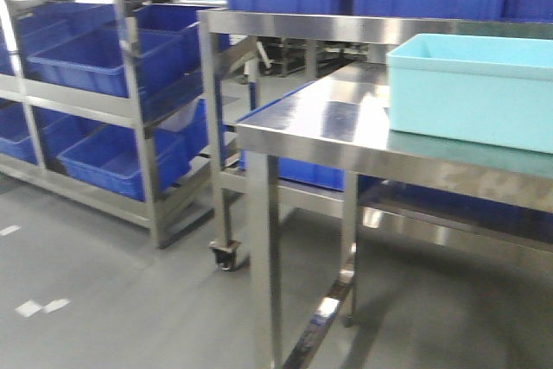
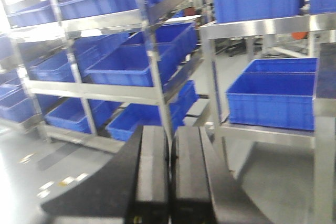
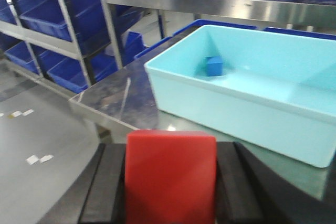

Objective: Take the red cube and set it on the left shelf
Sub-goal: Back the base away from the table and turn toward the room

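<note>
In the right wrist view my right gripper (image 3: pixel 170 150) is shut on the red cube (image 3: pixel 170 179), which fills the gap between the two black fingers. It hangs above the near left edge of the steel table (image 3: pixel 113 100). In the left wrist view my left gripper (image 2: pixel 169 135) is shut and empty, its two black fingers pressed together, pointing toward the steel shelf rack (image 2: pixel 147 90) with blue bins. That rack stands at the left in the front view (image 1: pixel 138 110). Neither gripper shows in the front view.
A light turquoise tub (image 3: pixel 247 93) sits on the table and holds a small blue cube (image 3: pixel 214 66); it also shows in the front view (image 1: pixel 471 88). Blue bins (image 1: pixel 95 62) fill the rack. A wheeled steel frame (image 1: pixel 220 127) stands behind the table. Grey floor lies in front.
</note>
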Controlling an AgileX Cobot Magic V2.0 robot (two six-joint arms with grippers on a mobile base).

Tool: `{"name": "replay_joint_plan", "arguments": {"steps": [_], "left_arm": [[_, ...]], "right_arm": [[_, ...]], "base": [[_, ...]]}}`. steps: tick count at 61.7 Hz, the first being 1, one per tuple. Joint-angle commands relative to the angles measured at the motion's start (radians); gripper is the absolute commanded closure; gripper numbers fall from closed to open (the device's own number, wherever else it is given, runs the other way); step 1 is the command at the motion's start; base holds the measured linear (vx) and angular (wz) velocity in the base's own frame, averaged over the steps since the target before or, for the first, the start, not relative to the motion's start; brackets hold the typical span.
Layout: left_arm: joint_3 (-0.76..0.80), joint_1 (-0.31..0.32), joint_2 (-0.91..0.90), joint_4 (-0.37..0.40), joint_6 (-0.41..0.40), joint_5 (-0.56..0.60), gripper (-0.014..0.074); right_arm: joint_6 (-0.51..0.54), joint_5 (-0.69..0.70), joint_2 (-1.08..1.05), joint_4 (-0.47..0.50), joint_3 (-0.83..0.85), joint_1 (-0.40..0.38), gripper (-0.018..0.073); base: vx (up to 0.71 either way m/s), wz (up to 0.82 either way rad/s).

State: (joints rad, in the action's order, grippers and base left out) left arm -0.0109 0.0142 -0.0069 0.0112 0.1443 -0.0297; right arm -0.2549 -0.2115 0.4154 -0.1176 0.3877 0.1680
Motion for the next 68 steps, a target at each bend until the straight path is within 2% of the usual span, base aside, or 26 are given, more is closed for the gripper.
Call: {"name": "replay_joint_plan", "arguments": {"steps": [1,68], "left_arm": [[-0.022,0.005,0.000,0.005,0.001,0.090,0.0491],[-0.022,0.005,0.000,0.005,0.001,0.090,0.0491]], "right_arm": [[0.009,0.086,0.000,-0.011,0.030,-0.007,0.0502],[0.009,0.086,0.000,-0.011,0.030,-0.007,0.0502]], "base": [[-0.19,0.45],[-0.21,0.40]]}}
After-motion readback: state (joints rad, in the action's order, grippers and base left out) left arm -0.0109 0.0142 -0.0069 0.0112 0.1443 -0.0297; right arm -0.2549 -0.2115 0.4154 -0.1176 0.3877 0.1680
